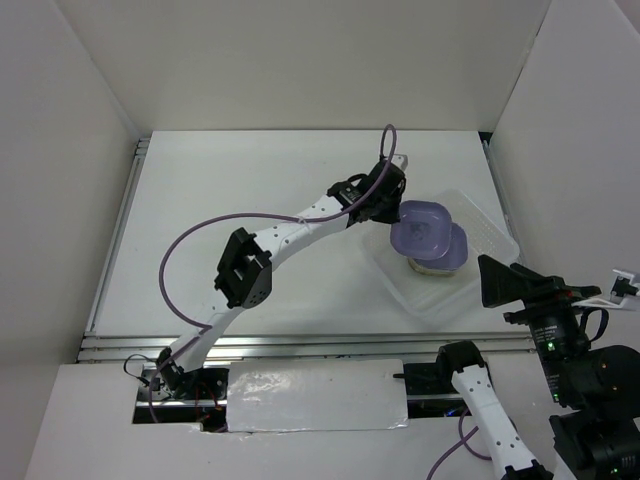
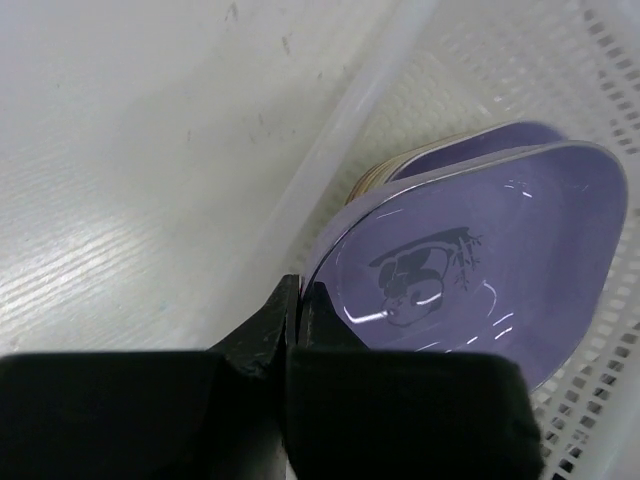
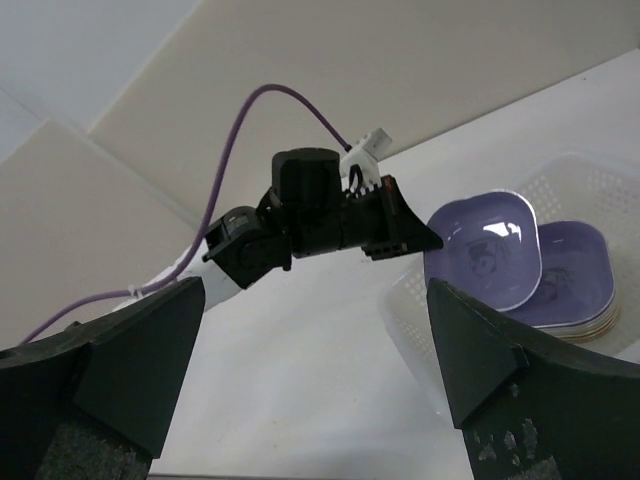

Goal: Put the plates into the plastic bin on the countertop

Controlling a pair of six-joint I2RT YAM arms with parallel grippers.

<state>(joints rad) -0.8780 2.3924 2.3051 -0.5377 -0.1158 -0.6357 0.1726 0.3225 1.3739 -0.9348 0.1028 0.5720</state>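
Left hand (image 2: 297,302) pinches marked purple plate (image 2: 470,270) over bin (image 2: 335,140).

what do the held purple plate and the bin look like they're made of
The held purple plate looks like glazed ceramic or hard melamine: smooth and glossy, with sharp white glints; I can't tell which. The bin looks like translucent plastic: milky-clear, with a moulded rim and a floor pierced with small slots.

Glossy purple plate (image 2: 480,270), translucent perforated plastic bin (image 2: 600,380).
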